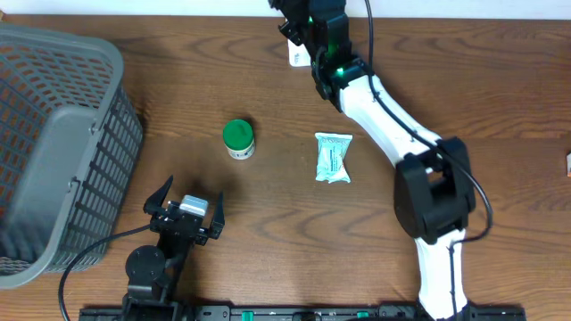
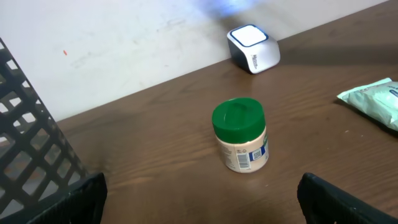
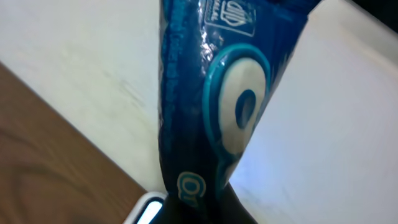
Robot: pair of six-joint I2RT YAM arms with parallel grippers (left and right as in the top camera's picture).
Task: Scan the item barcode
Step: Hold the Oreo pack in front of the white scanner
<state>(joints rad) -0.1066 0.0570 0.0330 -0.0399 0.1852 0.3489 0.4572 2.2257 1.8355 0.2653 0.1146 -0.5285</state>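
Observation:
A shiny blue snack packet (image 3: 217, 93) fills the middle of the right wrist view, and my right gripper (image 3: 205, 208) is shut on its lower end. In the overhead view that gripper (image 1: 299, 27) hangs at the table's far edge, just above the small white barcode scanner (image 1: 295, 56). A corner of the scanner (image 3: 146, 211) shows below the packet. My left gripper (image 1: 186, 207) rests open and empty near the front of the table, its dark fingertips (image 2: 339, 202) far apart.
A green-lidded jar (image 1: 238, 138) stands mid-table, in front of the left gripper. A pale green wipes pack (image 1: 333, 158) lies to its right. A grey mesh basket (image 1: 53, 134) fills the left side. A white wall backs the table.

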